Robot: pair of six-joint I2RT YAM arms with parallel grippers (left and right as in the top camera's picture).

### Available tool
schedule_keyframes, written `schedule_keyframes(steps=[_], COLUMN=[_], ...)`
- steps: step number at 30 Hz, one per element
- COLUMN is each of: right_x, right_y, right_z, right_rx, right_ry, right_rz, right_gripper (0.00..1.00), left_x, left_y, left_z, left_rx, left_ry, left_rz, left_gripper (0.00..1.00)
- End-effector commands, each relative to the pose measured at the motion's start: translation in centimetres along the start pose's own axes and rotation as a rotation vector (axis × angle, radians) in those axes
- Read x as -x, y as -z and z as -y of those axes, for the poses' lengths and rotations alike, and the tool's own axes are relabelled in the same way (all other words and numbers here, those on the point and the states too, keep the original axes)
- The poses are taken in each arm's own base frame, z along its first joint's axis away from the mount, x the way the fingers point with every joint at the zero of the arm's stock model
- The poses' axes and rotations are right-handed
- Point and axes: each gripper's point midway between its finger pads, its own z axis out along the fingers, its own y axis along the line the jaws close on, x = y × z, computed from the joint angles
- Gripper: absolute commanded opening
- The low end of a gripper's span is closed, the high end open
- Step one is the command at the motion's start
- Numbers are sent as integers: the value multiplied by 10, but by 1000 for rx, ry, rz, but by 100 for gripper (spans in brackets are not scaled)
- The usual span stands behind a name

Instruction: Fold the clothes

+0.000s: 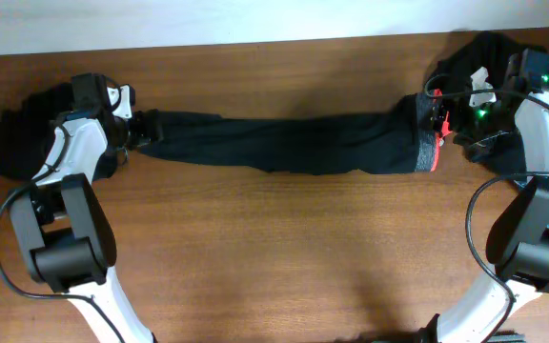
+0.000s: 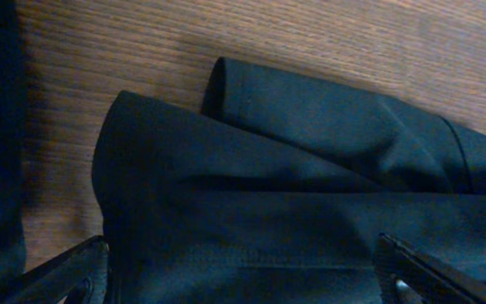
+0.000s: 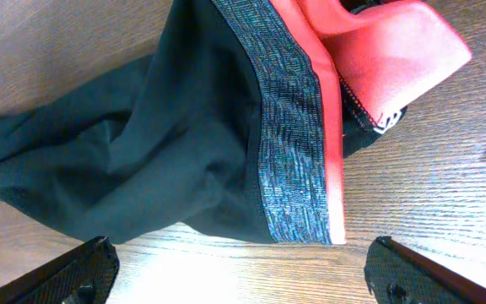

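Black trousers (image 1: 294, 143) stretched flat across the counter (image 1: 284, 257).
From overhead the cuffs sit half under the left hand (image 1: 137, 130), and the right arm covers part of the waist. The dark heaps (image 1: 17, 138) behind the arms are too black to sort. Long axis runs left to right: cuffs left, grey waistband (image 3: 294, 143) and red lining (image 3: 378, 51) right. Left hand and right hand (image 1: 443, 122) both gape wide above the cloth, gripping nothing.

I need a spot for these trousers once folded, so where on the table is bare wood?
Widest free patch: the bare table on the robot's side of the trousers, down to the near edge. A narrower strip runs behind them to the far edge. Crowded: both ends, by the left pile and right pile.
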Motion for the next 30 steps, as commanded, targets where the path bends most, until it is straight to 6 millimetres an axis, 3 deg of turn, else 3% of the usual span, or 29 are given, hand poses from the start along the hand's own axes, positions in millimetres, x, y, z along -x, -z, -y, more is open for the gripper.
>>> schedule_keyframes(steps=[1,15,20,25,26,28,29,30], right_x=[3,3,3,3,3,3,3,3], right_y=[2,2,2,2,2,2,2,2], right_z=[-4,-4,-4,-4,-4,-4,-4,-4], right_rx=[16,16,16,16,16,16,16,16], right_ry=[4,5,4,4,4,5,5,5], right_rz=[8,10,10,9,9,10,10,10], right_gripper=[99,99,99,99,99,99,99,99], left_x=[2,3,-8,-20,-21,-23,-23,-25], left_y=[-10,-22,-37,-53,-55,-55,-56,-56], left_z=[-3,-15,-8,14,17,24,25,29], left_rx=[-4,55,33,-55,-68,-78,-79,-84], left_ry=[-16,-28,-36,-49,-51,-60,-62,-60], left_rz=[-2,7,-30,-65,-69,-73,-74,-82], left_gripper=[99,99,98,93,89,67,54,35])
